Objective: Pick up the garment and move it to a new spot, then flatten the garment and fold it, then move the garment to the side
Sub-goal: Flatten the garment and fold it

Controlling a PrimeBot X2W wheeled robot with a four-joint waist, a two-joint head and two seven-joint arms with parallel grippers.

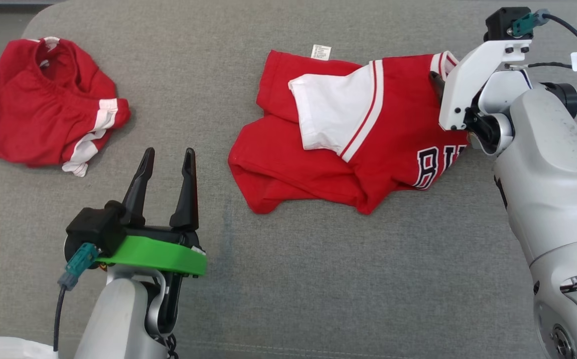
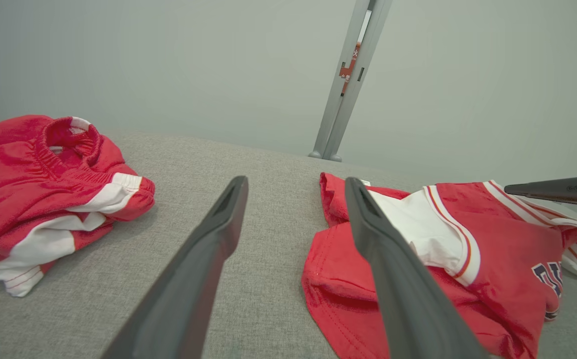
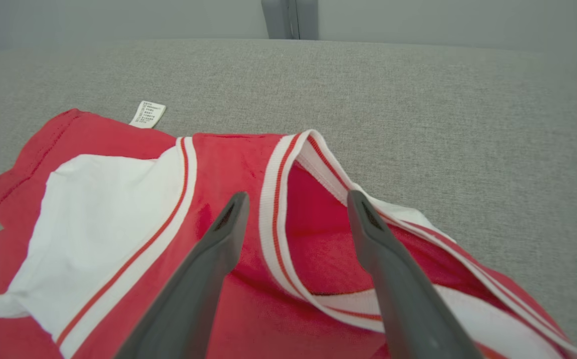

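Right wrist view: right gripper (image 3: 297, 195), fingers (image 3: 209, 259) apart, above the striped collar (image 3: 271, 209) of the soft, limp jersey (image 3: 228, 159), its likeliest pinch point; left gripper (image 1: 169, 150) also spread.

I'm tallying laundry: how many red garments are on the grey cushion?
2. The red shorts lie bunched at the far left; the red-and-white jersey lies crumpled right of centre. Another could be hidden beyond the frame.
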